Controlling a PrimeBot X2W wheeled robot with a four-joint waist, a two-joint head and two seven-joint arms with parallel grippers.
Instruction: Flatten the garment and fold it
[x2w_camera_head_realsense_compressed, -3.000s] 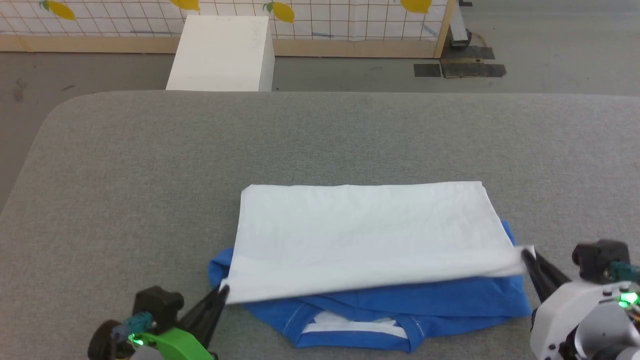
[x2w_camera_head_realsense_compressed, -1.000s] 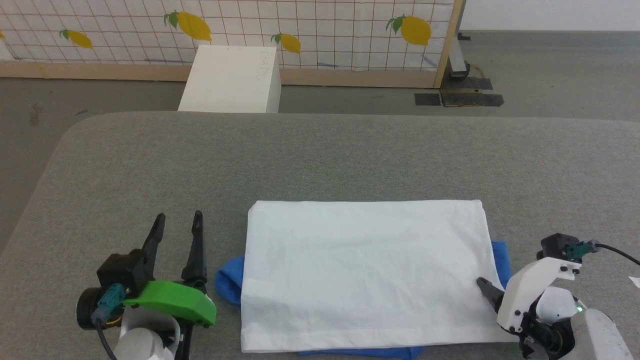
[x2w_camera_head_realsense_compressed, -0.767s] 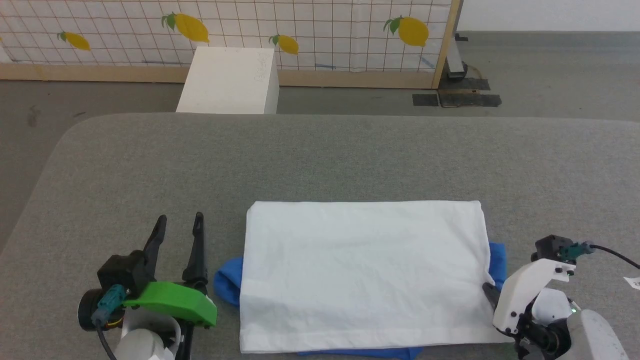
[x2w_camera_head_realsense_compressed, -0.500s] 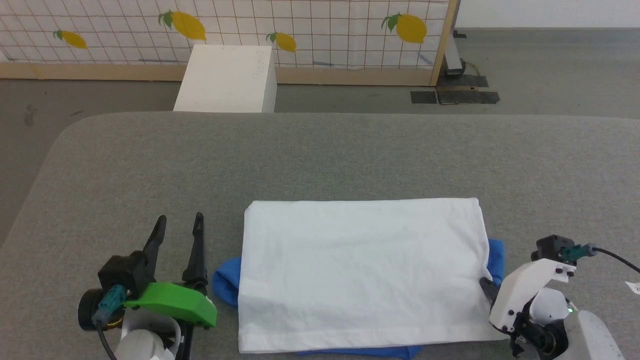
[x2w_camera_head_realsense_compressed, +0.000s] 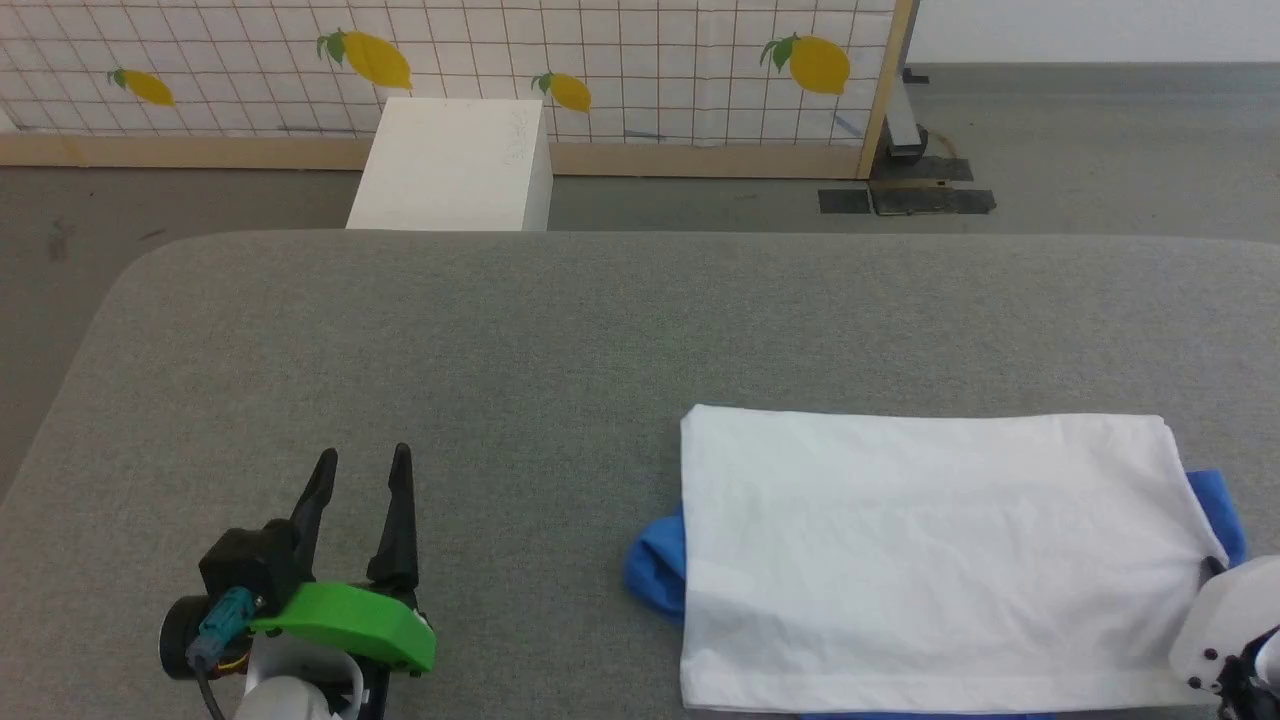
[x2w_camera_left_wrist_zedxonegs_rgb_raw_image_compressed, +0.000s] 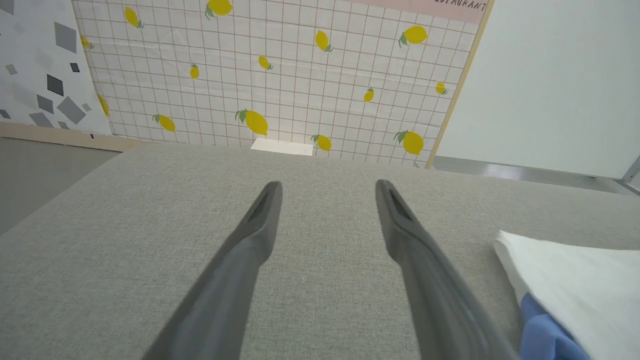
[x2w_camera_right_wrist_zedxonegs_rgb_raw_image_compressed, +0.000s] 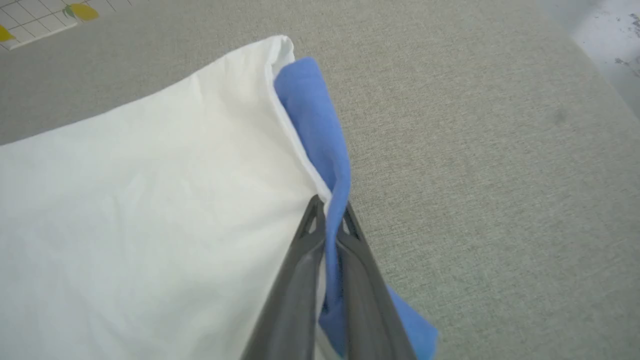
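Note:
The garment (x2w_camera_head_realsense_compressed: 930, 560) lies folded into a white rectangle at the near right of the grey table (x2w_camera_head_realsense_compressed: 500, 330), with blue cloth poking out at its left and right ends. My right gripper (x2w_camera_right_wrist_zedxonegs_rgb_raw_image_compressed: 327, 210) is shut on the garment's (x2w_camera_right_wrist_zedxonegs_rgb_raw_image_compressed: 150, 200) right edge, pinching white and blue layers together; in the head view its white body sits at the lower right corner. My left gripper (x2w_camera_head_realsense_compressed: 362, 462) stands open over bare table at the lower left, well left of the garment. In the left wrist view that gripper (x2w_camera_left_wrist_zedxonegs_rgb_raw_image_compressed: 327, 187) holds nothing, and the garment's (x2w_camera_left_wrist_zedxonegs_rgb_raw_image_compressed: 575, 280) left end shows at lower right.
A white box (x2w_camera_head_realsense_compressed: 450, 165) stands on the floor beyond the table's far edge, before a lemon-patterned grid panel (x2w_camera_head_realsense_compressed: 600, 50). The table's left edge curves off near the left gripper. Its right edge runs well clear of the garment in the right wrist view.
The right gripper has shut on the garment's right edge and pulled the whole garment to the right across the table. The left gripper has let go of the garment and opened.

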